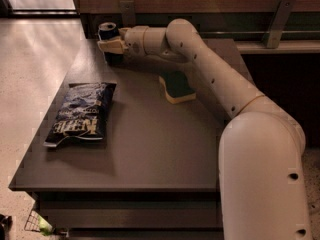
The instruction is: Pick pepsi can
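Observation:
The pepsi can (107, 32), small and dark blue with a silver top, stands upright at the far left corner of the dark table (145, 144). My gripper (111, 46) reaches across the table to it, its pale fingers (113, 46) lying right against the front of the can and covering the can's middle. The arm stretches from the lower right up to the can.
A flat dark blue chip bag (80, 113) lies on the left of the table. A green and yellow sponge (177, 87) lies under the arm near the middle. A wooden wall with a rail runs along the back. The floor drops off to the left.

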{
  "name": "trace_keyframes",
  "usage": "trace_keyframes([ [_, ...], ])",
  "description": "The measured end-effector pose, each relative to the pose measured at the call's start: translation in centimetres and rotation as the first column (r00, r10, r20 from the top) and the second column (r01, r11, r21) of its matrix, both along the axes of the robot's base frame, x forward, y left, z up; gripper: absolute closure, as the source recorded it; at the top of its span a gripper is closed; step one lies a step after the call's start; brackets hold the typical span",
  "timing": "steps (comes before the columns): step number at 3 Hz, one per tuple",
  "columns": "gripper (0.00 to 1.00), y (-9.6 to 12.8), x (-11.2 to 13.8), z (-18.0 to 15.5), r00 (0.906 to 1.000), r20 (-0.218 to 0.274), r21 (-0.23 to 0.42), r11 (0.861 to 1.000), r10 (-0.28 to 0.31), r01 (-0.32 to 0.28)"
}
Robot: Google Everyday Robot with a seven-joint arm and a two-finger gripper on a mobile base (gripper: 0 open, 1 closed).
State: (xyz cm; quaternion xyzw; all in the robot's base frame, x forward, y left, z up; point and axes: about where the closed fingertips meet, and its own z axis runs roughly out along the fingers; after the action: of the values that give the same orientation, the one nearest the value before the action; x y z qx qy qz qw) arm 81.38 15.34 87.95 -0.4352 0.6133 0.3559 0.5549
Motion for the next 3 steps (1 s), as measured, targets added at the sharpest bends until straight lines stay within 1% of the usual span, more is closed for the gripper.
trace_keyframes([
  [1,1.00,0.3,-0.1,-0.1,1.0000,-0.001,0.000,1.000,0.004,-0.004],
  [2,1.00,0.6,-0.2,0.5,0.9999,0.008,-0.003,1.000,0.015,-0.015],
  [3,1.00,0.3,-1.2,4.4,0.9980,0.059,-0.031,0.999,0.025,-0.023],
])
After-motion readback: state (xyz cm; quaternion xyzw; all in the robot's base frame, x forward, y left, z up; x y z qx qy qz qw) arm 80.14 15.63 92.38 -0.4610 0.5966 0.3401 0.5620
